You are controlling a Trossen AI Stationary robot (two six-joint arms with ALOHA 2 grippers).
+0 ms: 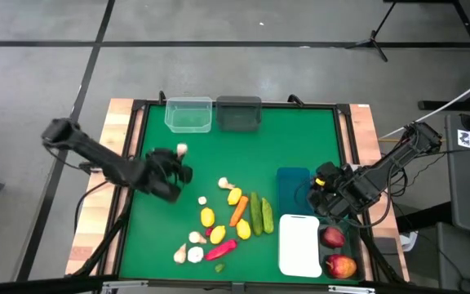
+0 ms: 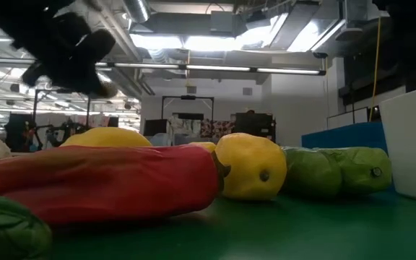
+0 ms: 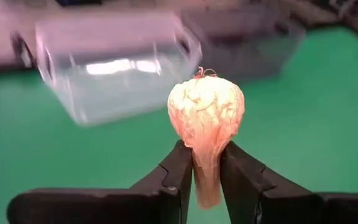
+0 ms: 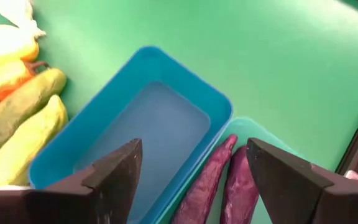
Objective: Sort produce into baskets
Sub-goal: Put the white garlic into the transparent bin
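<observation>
Pale cream garlic bulb [image 3: 205,115], blue basket [image 4: 143,134], green table [image 1: 300,139], seemingly dark purple pieces [image 4: 225,183].

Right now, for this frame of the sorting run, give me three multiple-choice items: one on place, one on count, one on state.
1. Where is the left gripper?
A. Over the mat, short of the clear basket
B. Inside the blue basket
C. Off the table

2. How many cucumbers lie side by side?
A. One
B. Two
C. Four

3. What are the left fingers doing?
A. Standing open, empty
B. Pinching a garlic bulb
C. Pinching a lemon

Key: 1 A, high view; 2 B, high view shows a pair; 3 B, left wrist view shows the bulb clamped.
</observation>
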